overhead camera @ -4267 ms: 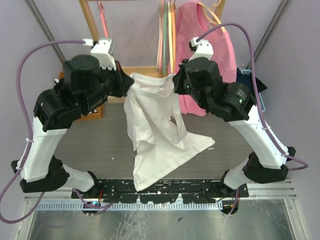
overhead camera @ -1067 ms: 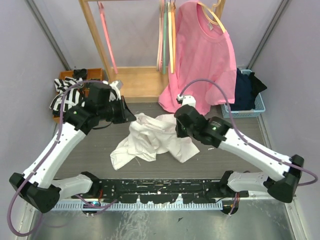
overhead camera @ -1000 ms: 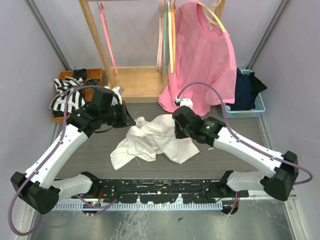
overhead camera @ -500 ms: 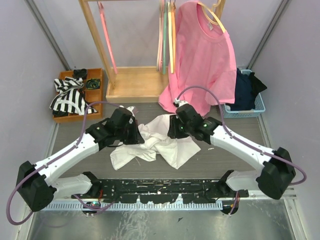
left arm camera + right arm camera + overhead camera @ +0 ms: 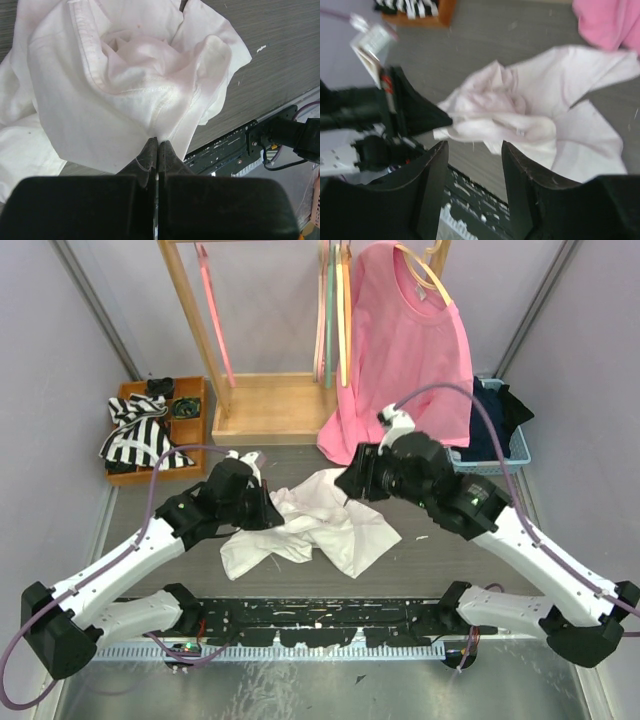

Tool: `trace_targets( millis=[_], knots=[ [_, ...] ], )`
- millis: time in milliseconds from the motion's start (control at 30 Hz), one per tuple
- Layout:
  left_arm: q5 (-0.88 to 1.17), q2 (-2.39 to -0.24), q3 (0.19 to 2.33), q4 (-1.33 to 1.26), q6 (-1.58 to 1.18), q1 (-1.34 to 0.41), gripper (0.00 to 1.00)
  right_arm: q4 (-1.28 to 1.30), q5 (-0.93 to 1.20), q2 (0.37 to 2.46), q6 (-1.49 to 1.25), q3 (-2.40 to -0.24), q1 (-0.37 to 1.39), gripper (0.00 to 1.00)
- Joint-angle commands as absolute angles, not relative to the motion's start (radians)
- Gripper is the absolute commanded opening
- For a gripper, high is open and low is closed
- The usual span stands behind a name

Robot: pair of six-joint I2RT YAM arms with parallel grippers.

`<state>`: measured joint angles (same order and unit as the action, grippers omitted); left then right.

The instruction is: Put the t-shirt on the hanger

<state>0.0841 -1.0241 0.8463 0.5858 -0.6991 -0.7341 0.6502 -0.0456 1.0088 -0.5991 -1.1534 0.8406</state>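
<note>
T-shirt [image 5: 318,523] lies crumpled mid-desk [image 5: 455,545]. Left gripper [image 5: 156,146]: jaws pinched on a hem fold at the shirt's 9 o'clock side. Right gripper [image 5: 474,150]: jaws parted, empty, hovering at 1 o'clock. Step, as judged: sorting the cloth out. The next move needs a hanger from the rack.

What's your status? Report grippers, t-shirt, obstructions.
Left gripper shut on t-shirt edge. Right gripper open, empty, above it. Shirt crumpled on table, not hung. No obstruction seen.
</note>
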Motion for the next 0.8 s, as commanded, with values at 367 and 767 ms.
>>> trace_targets(
  millis=[367,767],
  knots=[
    [0.144,-0.983,0.854,0.628,-0.658,-0.738,0.00,0.499,-0.675,1.342,-0.164,-1.904,0.827,0.56],
    [0.203,-0.977,0.811,0.594,-0.641,-0.737,0.00,0.278,-0.531,1.557,-0.103,-1.983,0.657,0.55]
  ],
)
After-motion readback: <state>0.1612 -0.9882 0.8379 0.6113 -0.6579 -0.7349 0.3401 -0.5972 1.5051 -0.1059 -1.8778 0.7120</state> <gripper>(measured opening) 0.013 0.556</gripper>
